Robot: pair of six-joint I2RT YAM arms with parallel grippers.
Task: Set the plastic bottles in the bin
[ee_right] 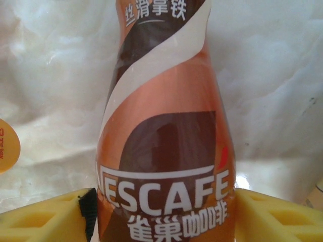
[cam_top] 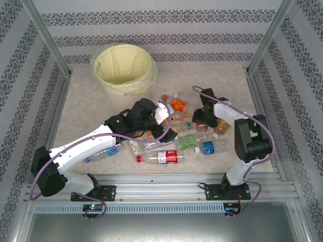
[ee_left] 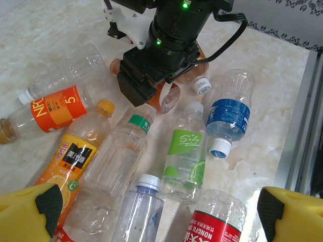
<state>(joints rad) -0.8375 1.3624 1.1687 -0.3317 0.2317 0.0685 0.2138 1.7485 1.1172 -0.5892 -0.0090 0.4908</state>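
Several plastic bottles lie in a heap at the table's middle. My left gripper [ee_left: 160, 209] hangs open above the heap, over a clear white-capped bottle [ee_left: 141, 212], a green-labelled one [ee_left: 184, 154] and a red-labelled one [ee_left: 214, 227]. An orange juice bottle [ee_left: 68, 161] and a blue-labelled bottle [ee_left: 228, 116] lie to either side. My right gripper [ee_right: 164, 212] is closing on a brown Nescafe bottle [ee_right: 166, 151], a yellow finger at each side of it. From above, the right gripper [cam_top: 203, 120] sits at the heap's right end. The bin [cam_top: 121, 86], lined with a pale yellow bag, stands at the back left.
Patterned walls and metal posts [cam_top: 50, 38] enclose the table on three sides. A metal rail [cam_top: 166, 194] runs along the near edge by the arm bases. Another bottle [cam_top: 103, 153] lies under my left arm [cam_top: 86, 146]. Bare marble surface [cam_top: 86, 101] lies left of the heap.
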